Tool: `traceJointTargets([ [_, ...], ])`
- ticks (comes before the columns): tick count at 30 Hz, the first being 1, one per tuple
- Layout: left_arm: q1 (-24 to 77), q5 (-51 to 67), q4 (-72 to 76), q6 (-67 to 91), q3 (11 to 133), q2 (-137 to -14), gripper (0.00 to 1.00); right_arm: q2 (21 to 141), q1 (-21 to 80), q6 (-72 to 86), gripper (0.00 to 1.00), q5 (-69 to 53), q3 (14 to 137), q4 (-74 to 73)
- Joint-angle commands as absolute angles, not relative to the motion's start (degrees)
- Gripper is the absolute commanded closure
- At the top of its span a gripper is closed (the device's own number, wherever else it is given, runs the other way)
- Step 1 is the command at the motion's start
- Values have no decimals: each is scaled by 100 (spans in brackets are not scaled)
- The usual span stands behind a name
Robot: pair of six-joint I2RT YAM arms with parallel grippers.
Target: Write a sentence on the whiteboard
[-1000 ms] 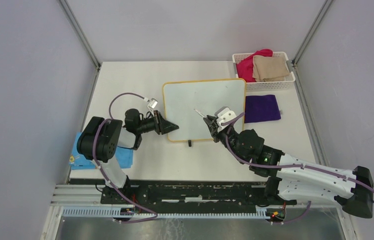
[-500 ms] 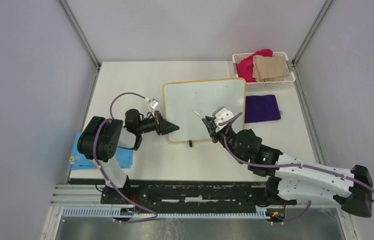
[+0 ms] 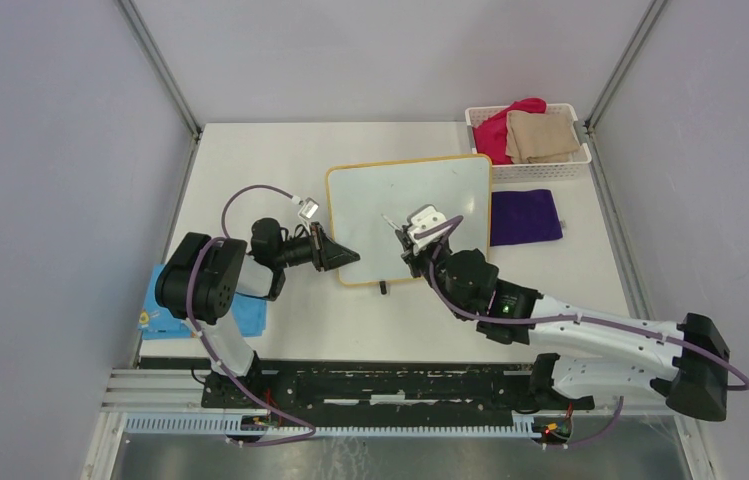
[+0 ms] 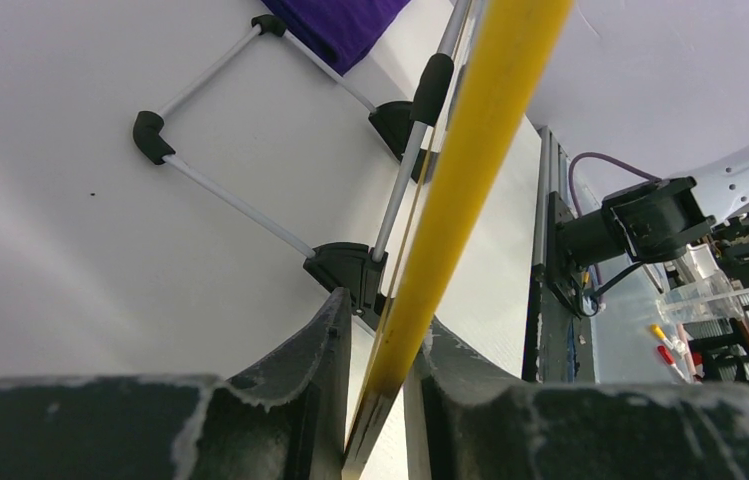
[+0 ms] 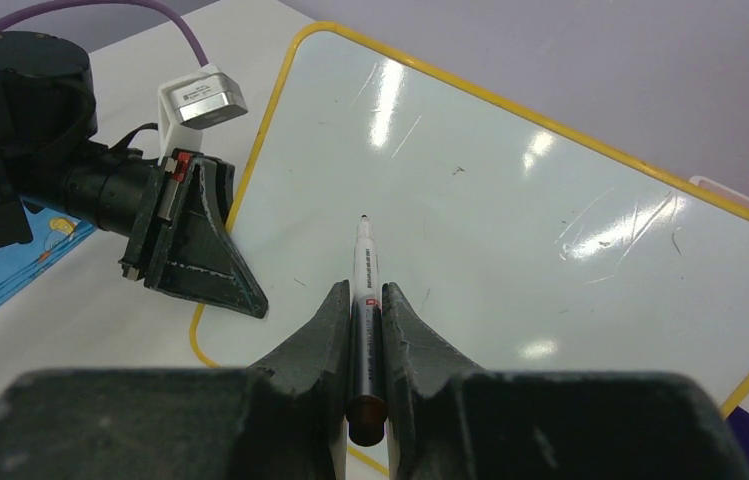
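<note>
Left fingers (image 4: 290, 390) pinching whiteboard (image 3: 420, 190) frame at lower-left corner, steadying it; right fingers (image 5: 315, 345) clamping marker (image 5: 365, 290), tip pointing at blank centre, readying for writing.

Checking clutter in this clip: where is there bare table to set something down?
Bare: the far-left table, between its left edge and the whiteboard; also the near strip between whiteboard and arm bases. Crowded: far right, with basket and purple cloth; and the board's near edge, where the left jaws clamp its frame and the right jaws hold a marker.
</note>
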State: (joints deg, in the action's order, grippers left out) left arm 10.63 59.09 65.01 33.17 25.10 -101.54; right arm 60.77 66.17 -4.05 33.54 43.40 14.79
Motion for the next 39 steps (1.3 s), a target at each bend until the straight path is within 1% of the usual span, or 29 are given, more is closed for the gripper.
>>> traceJointTargets([
  [1, 1046, 5706, 6360, 3130, 2553, -10137, 83, 6391, 6626, -338, 100, 3675, 4806, 2027],
  [8, 1049, 5693, 6226, 3061, 2588, -10110, 85, 7072, 6524, -331, 100, 3583, 5249, 2351],
  [15, 1055, 5678, 6089, 2989, 2618, -10098, 89, 7486, 6387, -203, 100, 3406, 5546, 2457],
  [27, 1072, 5695, 5825, 2821, 2667, -10064, 98, 7999, 6194, -9, 100, 3168, 5881, 2571],
  [39, 1084, 5685, 5619, 2674, 2694, -10038, 98, 8479, 6092, 297, 100, 3020, 6243, 2602],
])
